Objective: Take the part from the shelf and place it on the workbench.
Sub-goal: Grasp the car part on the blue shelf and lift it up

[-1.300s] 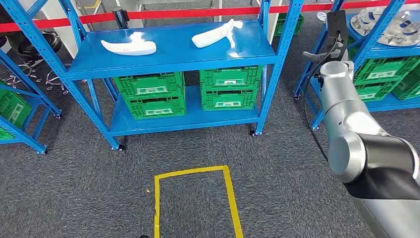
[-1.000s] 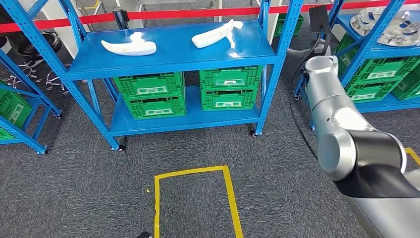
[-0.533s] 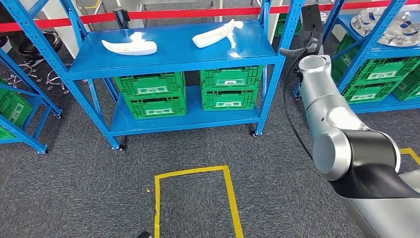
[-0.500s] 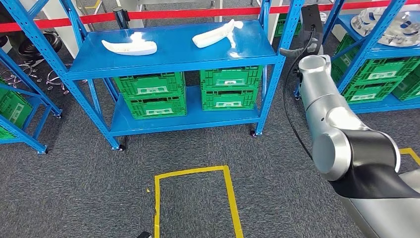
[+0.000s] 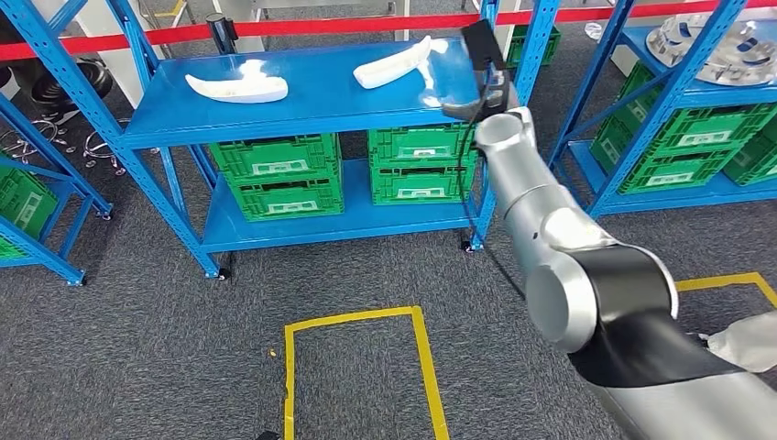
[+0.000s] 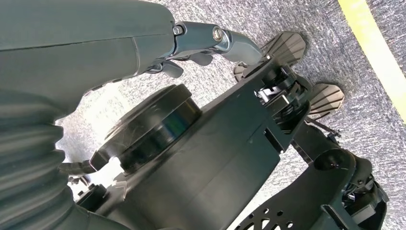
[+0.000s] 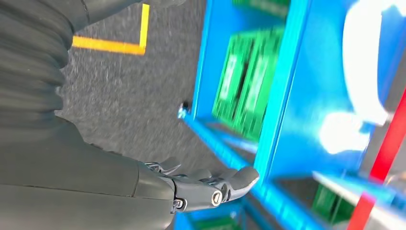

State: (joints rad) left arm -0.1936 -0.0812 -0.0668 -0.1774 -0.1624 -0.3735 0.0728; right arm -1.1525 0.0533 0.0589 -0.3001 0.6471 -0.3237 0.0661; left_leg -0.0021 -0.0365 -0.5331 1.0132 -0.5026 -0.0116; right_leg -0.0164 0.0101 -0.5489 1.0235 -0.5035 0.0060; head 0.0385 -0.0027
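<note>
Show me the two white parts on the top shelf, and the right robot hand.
Left white part (image 5: pixel 240 86), head view, middle of its body.
Right white part (image 5: pixel 394 64), head view, middle of its long body.
Right robot hand (image 5: pixel 483 64), head view, dark back of the hand.

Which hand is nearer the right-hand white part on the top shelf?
Right. The right hand is raised at the shelf's right edge, just beside the part, not touching it. The left hand hangs low over the carpet.

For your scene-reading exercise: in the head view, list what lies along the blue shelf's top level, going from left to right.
Left white part → right white part → right hand, raised at the shelf's right end, holding nothing.
</note>
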